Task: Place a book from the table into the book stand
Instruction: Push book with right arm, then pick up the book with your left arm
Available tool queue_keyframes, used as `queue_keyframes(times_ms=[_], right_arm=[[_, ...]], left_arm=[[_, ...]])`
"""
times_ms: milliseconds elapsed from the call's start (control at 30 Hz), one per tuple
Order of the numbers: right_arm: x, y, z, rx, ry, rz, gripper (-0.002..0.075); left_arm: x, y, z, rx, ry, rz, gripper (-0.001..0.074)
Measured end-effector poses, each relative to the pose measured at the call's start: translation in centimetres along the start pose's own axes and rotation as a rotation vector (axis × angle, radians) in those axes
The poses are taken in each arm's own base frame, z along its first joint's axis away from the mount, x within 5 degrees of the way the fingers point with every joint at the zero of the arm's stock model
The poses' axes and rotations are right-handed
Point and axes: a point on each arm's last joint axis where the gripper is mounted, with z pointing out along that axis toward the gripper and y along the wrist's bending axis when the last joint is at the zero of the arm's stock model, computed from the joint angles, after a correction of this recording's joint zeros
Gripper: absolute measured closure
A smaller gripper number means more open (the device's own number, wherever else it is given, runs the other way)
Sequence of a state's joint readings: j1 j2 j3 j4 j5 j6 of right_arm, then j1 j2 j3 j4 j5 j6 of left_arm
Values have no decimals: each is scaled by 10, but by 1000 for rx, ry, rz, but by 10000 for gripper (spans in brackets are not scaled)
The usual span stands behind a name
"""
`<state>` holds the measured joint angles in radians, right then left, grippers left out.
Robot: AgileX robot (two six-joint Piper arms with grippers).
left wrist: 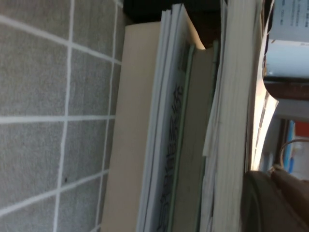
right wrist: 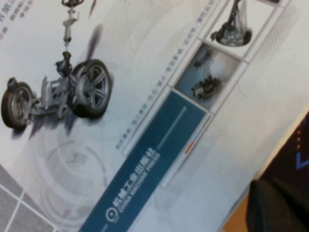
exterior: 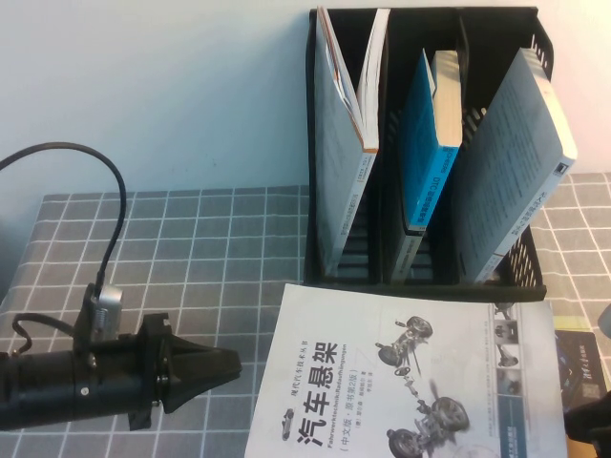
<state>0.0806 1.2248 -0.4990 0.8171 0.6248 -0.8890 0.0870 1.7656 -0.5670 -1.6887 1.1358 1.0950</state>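
Observation:
The book [exterior: 401, 382], white with a bold black Chinese title and grey suspension pictures, lies flat on a stack of books just in front of the book stand [exterior: 329, 143]. It fills the right wrist view [right wrist: 120, 96]. My left gripper [exterior: 229, 365] is shut and empty, low over the cloth, pointing at the book's left edge a short gap away. The left wrist view shows page edges of stacked books [left wrist: 183, 145] close ahead. My right gripper [exterior: 592, 420] sits at the book's lower right corner, mostly out of view.
The black stand holds three leaning books: a white one [exterior: 344, 124] in the left slot, a blue one [exterior: 425, 143] in the middle, a grey-blue one [exterior: 511, 162] in the right. A dark-covered book [exterior: 578, 358] lies under the white book's right side.

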Motion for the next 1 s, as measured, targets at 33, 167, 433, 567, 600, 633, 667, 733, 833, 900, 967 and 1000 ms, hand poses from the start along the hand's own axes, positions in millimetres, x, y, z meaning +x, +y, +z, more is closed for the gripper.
queue_keyframes(times_ms=[33, 167, 433, 567, 600, 633, 667, 733, 833, 900, 967, 1000], right_arm=[[0, 0, 0, -1, -1, 0, 729], [0, 0, 0, -3, -3, -6, 729], [-1, 0, 0, -2, -6, -45, 729], [0, 1, 0, -5, -5, -63, 729], [0, 1, 0, -5, -5, -68, 729], [0, 1, 0, -7, -3, -73, 729], [0, 1, 0, -9, -2, -81, 729], [0, 2, 0, -17, 3, -94, 729], [1, 2, 0, -25, 7, -102, 729], [1, 2, 0, -27, 9, -105, 729], [1, 2, 0, -27, 9, -107, 729], [1, 2, 0, -27, 9, -107, 729]], left_arm=[[0, 0, 0, 0, 0, -12, 731], [0, 0, 0, 0, 0, 39, 731], [-7, -7, 2, -35, 87, 162, 405], [-8, -14, 13, -76, 207, 209, 313], [-7, -15, 18, -89, 249, 235, 309], [-6, -16, 24, -99, 286, 255, 307], [-5, -17, 29, -106, 321, 278, 306], [-5, -21, 40, -110, 371, 308, 305], [-5, -25, 54, -116, 420, 328, 303], [-6, -27, 60, -121, 441, 341, 313], [-7, -28, 63, -124, 451, 351, 350], [-7, -28, 64, -131, 454, 353, 388]])
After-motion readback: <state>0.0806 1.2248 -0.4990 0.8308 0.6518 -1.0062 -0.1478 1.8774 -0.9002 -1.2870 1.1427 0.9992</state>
